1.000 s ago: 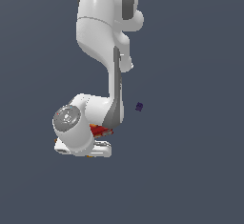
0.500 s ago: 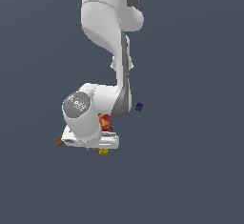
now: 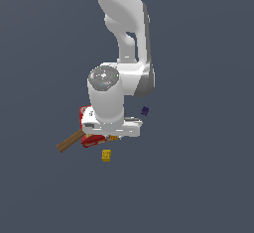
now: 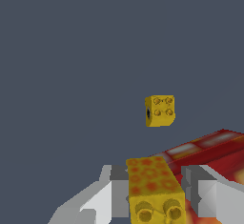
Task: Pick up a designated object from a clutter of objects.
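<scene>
In the wrist view a tiny yellow-orange cube (image 4: 155, 185) with darker patterned faces sits between my two fingers (image 4: 118, 187), which press on both its sides. My gripper (image 4: 155, 178) is shut on it. In the exterior view this cube (image 3: 113, 138) peeks out just under the hand, and the gripper (image 3: 115, 136) is mostly hidden by the wrist. The second yellow cube (image 4: 159, 110) lies apart on the floor, also seen in the exterior view (image 3: 105, 155). The red cracker box (image 3: 86, 115) lies under the hand and shows beside the fingers in the wrist view (image 4: 209, 147).
The hammer's wooden handle (image 3: 70, 141) sticks out toward the exterior view's left from on top of the red box; its head is hidden. A tiny dark purple cube (image 3: 145, 111) lies to the exterior view's right of the hand. The floor is plain dark grey.
The hand has risen and shifted toward the exterior view's right. The hammer handle, the loose yellow cube and more of the red box have come into sight.
</scene>
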You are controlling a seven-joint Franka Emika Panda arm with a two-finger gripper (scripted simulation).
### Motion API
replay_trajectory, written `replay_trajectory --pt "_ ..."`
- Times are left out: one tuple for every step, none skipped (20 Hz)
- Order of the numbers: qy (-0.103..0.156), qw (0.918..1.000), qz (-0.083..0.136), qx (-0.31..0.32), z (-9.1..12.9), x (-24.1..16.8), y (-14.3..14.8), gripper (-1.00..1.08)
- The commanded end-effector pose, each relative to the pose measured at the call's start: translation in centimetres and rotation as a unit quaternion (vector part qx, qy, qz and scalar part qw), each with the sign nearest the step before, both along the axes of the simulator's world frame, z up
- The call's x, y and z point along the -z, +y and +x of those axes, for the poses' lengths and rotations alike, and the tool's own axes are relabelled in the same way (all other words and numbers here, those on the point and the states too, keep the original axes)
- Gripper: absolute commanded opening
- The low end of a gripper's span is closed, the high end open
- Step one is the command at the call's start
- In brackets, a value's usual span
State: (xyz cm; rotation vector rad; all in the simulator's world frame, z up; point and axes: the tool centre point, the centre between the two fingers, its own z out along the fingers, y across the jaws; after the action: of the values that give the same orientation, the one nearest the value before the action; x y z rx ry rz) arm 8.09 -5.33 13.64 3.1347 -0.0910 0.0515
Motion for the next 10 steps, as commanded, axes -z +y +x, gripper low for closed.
replay_trajectory --pt "0.001 1.0000 0.000 0.000 -1.3 -1.7 1.7 -1.00" --pt "0.001 1.0000 0.000 0.000 -1.9 -2.4 2.4 -1.00" --pt "0.002 1.0000 0.000 0.000 -2.4 -3.0 3.1 -1.00" --pt "0.003 1.0000 0.000 0.000 -2.9 -3.7 3.8 -1.00" --pt "0.003 1.0000 0.000 0.000 -3.5 -4.4 4.5 -1.00" --pt "0.004 1.0000 0.000 0.000 -4.0 -5.1 5.2 -1.00" --pt "0.004 1.0000 0.000 0.000 -4.6 -5.9 6.0 -1.00" --pt "0.005 1.0000 0.000 0.000 -5.1 -6.6 6.7 -1.00" --pt "0.005 1.0000 0.000 0.000 -5.7 -7.4 7.5 -1.00" --pt "0.006 1.0000 0.000 0.000 -6.2 -8.1 8.2 -1.00"
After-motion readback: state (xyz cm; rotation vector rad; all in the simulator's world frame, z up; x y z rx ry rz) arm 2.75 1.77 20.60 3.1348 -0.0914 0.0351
